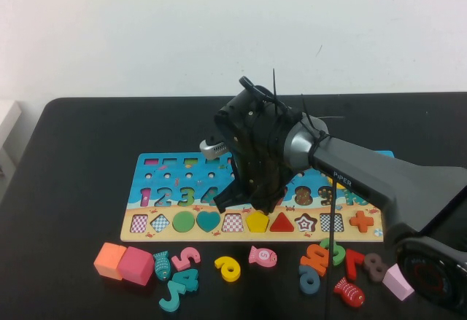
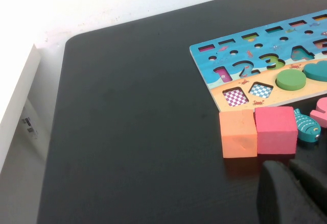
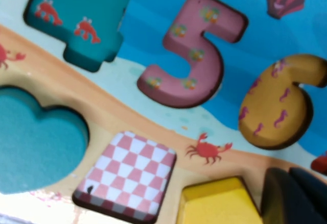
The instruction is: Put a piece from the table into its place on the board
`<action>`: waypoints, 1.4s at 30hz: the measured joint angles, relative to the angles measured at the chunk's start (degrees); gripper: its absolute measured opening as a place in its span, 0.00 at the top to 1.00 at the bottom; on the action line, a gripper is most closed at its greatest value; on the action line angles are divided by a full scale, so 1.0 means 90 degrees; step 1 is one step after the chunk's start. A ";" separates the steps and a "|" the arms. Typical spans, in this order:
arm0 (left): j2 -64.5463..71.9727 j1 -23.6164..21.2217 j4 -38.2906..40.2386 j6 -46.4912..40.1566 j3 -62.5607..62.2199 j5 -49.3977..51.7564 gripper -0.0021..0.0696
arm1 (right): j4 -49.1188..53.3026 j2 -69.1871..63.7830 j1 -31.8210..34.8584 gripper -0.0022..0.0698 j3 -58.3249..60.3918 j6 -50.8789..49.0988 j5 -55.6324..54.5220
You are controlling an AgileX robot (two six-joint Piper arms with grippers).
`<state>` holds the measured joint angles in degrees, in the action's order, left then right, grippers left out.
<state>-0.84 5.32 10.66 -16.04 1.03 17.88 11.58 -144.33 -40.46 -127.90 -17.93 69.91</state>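
From the raised camera, the right arm reaches across the black table (image 1: 80,189) and its wrist hangs over the middle of the board (image 1: 146,165), hiding several numbers in the sea row. The right gripper (image 1: 252,202) points down at the sandy strip; its tips are lost against the dark body, so I cannot tell whether they are apart or together. The yellow pentagon piece (image 1: 257,221) lies in the shape row, between a checkered cut-out (image 1: 233,222) and a red triangle (image 1: 282,223), just beneath the gripper. Loose on the table below the board are an orange cube (image 1: 109,259), a pink cube (image 1: 136,265), a yellow number 6 (image 1: 228,268) and assorted fish and numbers.

From the left wrist camera, the left gripper (image 2: 294,196) is cut off at the corner, near the cubes; its opening cannot be judged. The board's end (image 2: 225,97) shows a green circle (image 2: 290,78).

From the right wrist camera, blurred and close, the piece (image 3: 217,206) sits in the board, partly cut off, beside a dark finger (image 3: 296,196).
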 joint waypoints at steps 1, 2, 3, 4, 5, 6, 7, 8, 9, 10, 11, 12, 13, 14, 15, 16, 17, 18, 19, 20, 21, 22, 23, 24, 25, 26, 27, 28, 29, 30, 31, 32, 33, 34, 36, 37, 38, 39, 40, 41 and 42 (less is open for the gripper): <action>0.0000 0.0000 0.0000 0.0000 0.0000 0.0000 0.97 | 0.0000 0.0000 0.0000 0.94 0.0000 0.0013 0.0000; 0.0000 0.0000 0.0000 0.0000 0.0000 0.0000 0.97 | 0.0000 0.0000 0.0000 0.94 0.0000 0.0023 0.0000; 0.0000 0.0000 0.0000 0.0000 0.0000 0.0000 0.97 | 0.0000 0.0000 0.0000 0.94 0.0000 0.0023 0.0000; 0.0000 0.0000 0.0000 0.0000 0.0000 0.0000 0.97 | 0.0000 0.0000 0.0000 0.94 0.0000 0.0038 0.0000; 0.0000 0.0000 0.0000 0.0000 0.0000 0.0000 0.97 | -0.0014 0.0000 0.0000 0.94 0.0000 0.0038 0.0000; 0.0000 0.0000 0.0000 0.0000 0.0000 0.0000 0.97 | -0.0021 0.0000 0.0000 0.94 0.0000 0.0038 0.0000; 0.0000 0.0000 0.0000 0.0000 0.0000 0.0000 0.97 | -0.0029 0.0000 0.0000 0.94 0.0000 0.0038 0.0000; 0.0000 0.0000 0.0000 0.0000 0.0000 0.0000 0.97 | -0.0037 0.0000 0.0000 0.94 0.0000 0.0038 0.0000; 0.0000 0.0000 0.0000 0.0000 0.0000 0.0000 0.97 | -0.0044 0.0000 0.0000 0.94 0.0000 0.0041 0.0000; 0.0000 0.0000 0.0000 0.0000 0.0000 0.0000 0.97 | -0.0044 0.0000 0.0000 0.94 0.0000 0.0041 0.0000; 0.0000 0.0000 0.0000 0.0000 0.0000 0.0000 0.97 | -0.0044 0.0000 0.0000 0.94 0.0000 0.0041 0.0000; 0.0000 0.0000 0.0000 0.0000 0.0000 0.0000 0.97 | -0.0044 0.0000 0.0000 0.94 0.0000 0.0041 0.0000; 0.0000 0.0000 0.0000 0.0000 0.0000 0.0000 0.97 | -0.0044 0.0013 0.0000 0.94 0.0000 0.0041 0.0000; 0.0000 0.0000 0.0000 0.0000 0.0000 0.0000 0.97 | -0.0032 0.0056 0.0000 0.94 0.0000 0.0041 0.0000; 0.0000 0.0000 0.0000 0.0000 0.0000 0.0000 0.97 | -0.0032 0.0111 0.0000 0.94 0.0000 0.0041 0.0000; 0.0000 0.0000 0.0000 0.0000 0.0000 0.0000 0.97 | -0.0021 0.0201 0.0000 0.94 0.0000 0.0041 0.0000; 0.0000 0.0000 0.0000 0.0000 0.0000 0.0000 0.97 | -0.0021 0.0299 0.0000 0.94 0.0000 0.0041 0.0003; 0.0000 0.0000 0.0000 0.0000 0.0000 0.0000 0.97 | -0.0008 0.0442 0.0000 0.94 0.0000 0.0041 0.0003; 0.0000 0.0000 0.0000 0.0000 0.0000 0.0000 0.97 | 0.0007 0.0612 0.0000 0.94 0.0000 0.0041 0.0003; 0.0000 0.0000 0.0000 0.0000 0.0000 0.0000 0.97 | 0.0039 0.0763 0.0000 0.94 0.0000 0.0052 0.0003; 0.0000 0.0000 0.0000 0.0000 0.0000 0.0000 0.97 | 0.0114 0.0963 -0.0013 0.94 0.0000 0.0052 0.0003; 0.0000 0.0000 0.0000 0.0000 0.0000 0.0000 0.97 | 0.0188 0.1165 -0.0039 0.94 0.0000 0.0052 0.0014; 0.0000 0.0000 0.0000 0.0000 0.0000 0.0000 0.97 | 0.0306 0.1328 -0.0066 0.94 0.0000 0.0052 0.0014; 0.0000 0.0000 0.0000 0.0000 0.0000 0.0000 0.97 | 0.0442 0.1531 -0.0111 0.94 0.0000 0.0052 0.0030; 0.0000 0.0000 0.0000 0.0000 0.0000 0.0000 0.97 | 0.0587 0.1728 -0.0175 0.94 0.0000 0.0052 0.0054; 0.0000 0.0000 0.0000 0.0000 0.0000 0.0000 0.97 | 0.0710 0.1924 -0.0263 0.94 0.0000 0.0052 0.0066; 0.0000 0.0000 0.0000 0.0000 0.0000 0.0000 0.97 | 0.0875 0.2113 -0.0374 0.94 0.0000 0.0052 0.0079; 0.0000 0.0000 0.0000 0.0000 0.0000 0.0000 0.97 | 0.1044 0.2302 -0.0504 0.94 0.0013 0.0052 0.0080; 0.0000 0.0000 0.0000 0.0000 0.0000 0.0000 0.97 | 0.1206 0.2496 -0.0648 0.94 0.0055 0.0052 0.0080; 0.0000 0.0000 0.0000 0.0000 0.0000 0.0000 0.97 | 0.1324 0.2656 -0.0772 0.94 0.0106 0.0052 0.0080; 0.0000 0.0000 0.0000 0.0000 0.0000 0.0000 0.97 | 0.1448 0.2863 -0.0931 0.94 0.0197 0.0052 0.0080; 0.0000 0.0000 0.0000 0.0000 0.0000 0.0000 0.97 | 0.1537 0.3084 -0.1087 0.94 0.0320 0.0052 0.0080; 0.0000 0.0000 0.0000 0.0000 0.0000 0.0000 0.97 | 0.1586 0.3259 -0.1214 0.94 0.0440 0.0052 0.0089; 0.0000 0.0000 0.0000 0.0000 0.0000 0.0000 0.97 | 0.1627 0.3484 -0.1366 0.94 0.0605 0.0052 0.0094; 0.0000 0.0000 0.0000 0.0000 0.0000 0.0000 0.97 | 0.1625 0.3930 -0.1609 0.94 0.0981 0.0052 0.0063; 0.0000 0.0000 0.0000 0.0000 0.0000 0.0000 0.97 | 0.1629 0.4154 -0.1726 0.94 0.1182 0.0052 0.0016; 0.0000 0.0000 0.0000 0.0000 0.0000 0.0000 0.97 | 0.1640 0.4373 -0.1833 0.94 0.1389 0.0052 -0.0047; 0.0000 0.0000 0.0000 0.0000 0.0000 0.0000 0.97 | 0.1656 0.4547 -0.1933 0.94 0.1556 0.0052 -0.0113; 0.0000 0.0000 0.0000 0.0000 0.0000 0.0000 0.97 | 0.1666 0.4770 -0.2026 0.94 0.1762 0.0052 -0.0176; 0.0000 0.0000 0.0000 0.0000 0.0000 0.0000 0.97 | 0.1672 0.4985 -0.2110 0.94 0.1966 0.0052 -0.0258; 0.0000 0.0000 0.0000 0.0000 0.0000 0.0000 0.97 | 0.1685 0.5160 -0.2172 0.94 0.2126 0.0052 -0.0333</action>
<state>-0.84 5.32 10.66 -16.04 1.03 17.88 26.75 -97.89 -60.00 -108.77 -17.47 66.92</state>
